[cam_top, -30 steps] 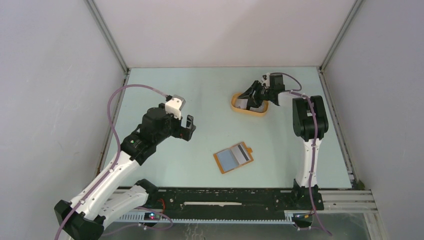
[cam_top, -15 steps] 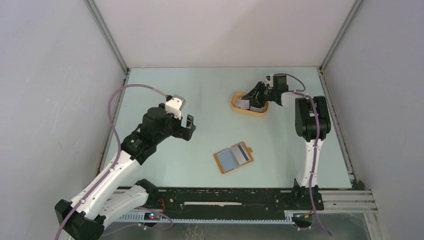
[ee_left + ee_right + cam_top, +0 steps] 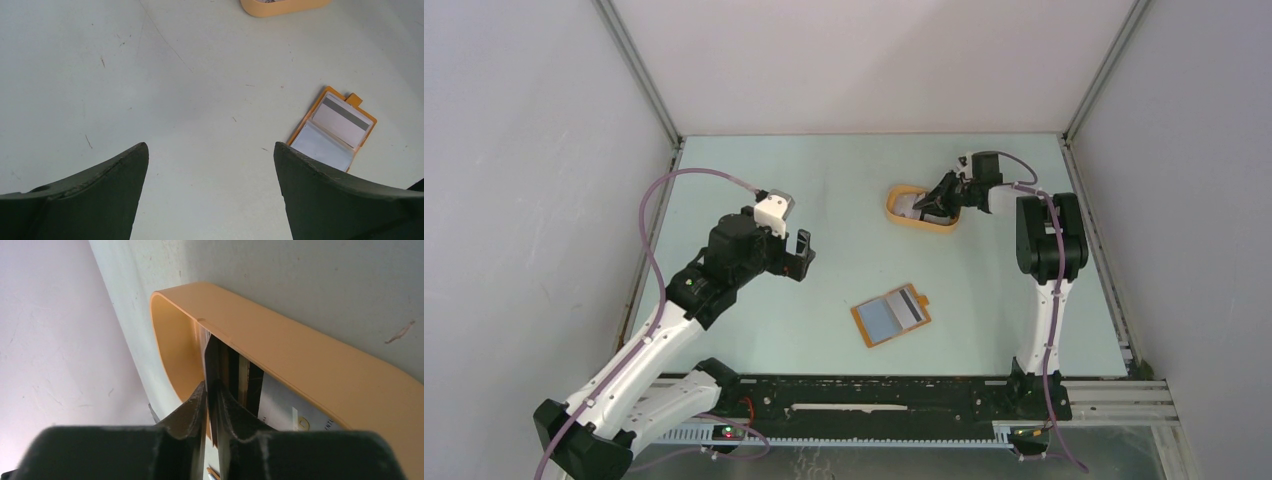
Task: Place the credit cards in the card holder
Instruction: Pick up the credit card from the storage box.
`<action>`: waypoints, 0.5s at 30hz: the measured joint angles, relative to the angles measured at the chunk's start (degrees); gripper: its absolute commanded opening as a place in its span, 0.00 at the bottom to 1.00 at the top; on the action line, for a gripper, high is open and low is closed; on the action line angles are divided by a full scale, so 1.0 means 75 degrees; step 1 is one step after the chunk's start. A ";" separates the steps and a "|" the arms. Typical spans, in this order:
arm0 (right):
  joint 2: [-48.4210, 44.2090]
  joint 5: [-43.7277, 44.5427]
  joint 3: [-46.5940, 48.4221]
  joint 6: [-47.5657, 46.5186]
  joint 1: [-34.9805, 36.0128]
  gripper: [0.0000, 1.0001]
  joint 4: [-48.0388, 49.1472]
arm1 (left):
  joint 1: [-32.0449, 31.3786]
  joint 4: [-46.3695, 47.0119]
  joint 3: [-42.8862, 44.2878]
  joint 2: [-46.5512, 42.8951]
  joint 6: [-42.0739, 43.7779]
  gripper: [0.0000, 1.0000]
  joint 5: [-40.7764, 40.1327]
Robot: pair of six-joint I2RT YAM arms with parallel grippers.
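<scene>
The card holder [image 3: 891,315] lies open on the table's near middle, orange-brown, with a striped grey card [image 3: 343,120] and a bluish card [image 3: 322,148] in it. More credit cards [image 3: 277,400] stand and lie in the orange tray [image 3: 894,212] at the back. My right gripper [image 3: 922,205] reaches into that tray from the right. Its jaws are pressed onto the edge of a dark card [image 3: 210,357] standing upright, as the right wrist view [image 3: 211,388] shows. My left gripper [image 3: 804,256] hovers open left of the card holder [image 3: 332,131], nothing between its fingers [image 3: 210,150].
The tray's orange rim [image 3: 300,355] sits close beside the right fingers. The tray [image 3: 285,6] shows at the top of the left wrist view. Grey walls enclose the pale green table on three sides.
The right gripper's jaws have closed from wide apart onto a card in the tray, and its wrist shifted slightly right. The left arm and card holder have not moved.
</scene>
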 measured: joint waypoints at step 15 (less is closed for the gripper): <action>-0.0740 0.0635 -0.0219 -0.0641 -0.0096 0.00 -0.0618 | 0.0015 0.0000 0.0000 0.0009 0.0000 1.00 -0.0003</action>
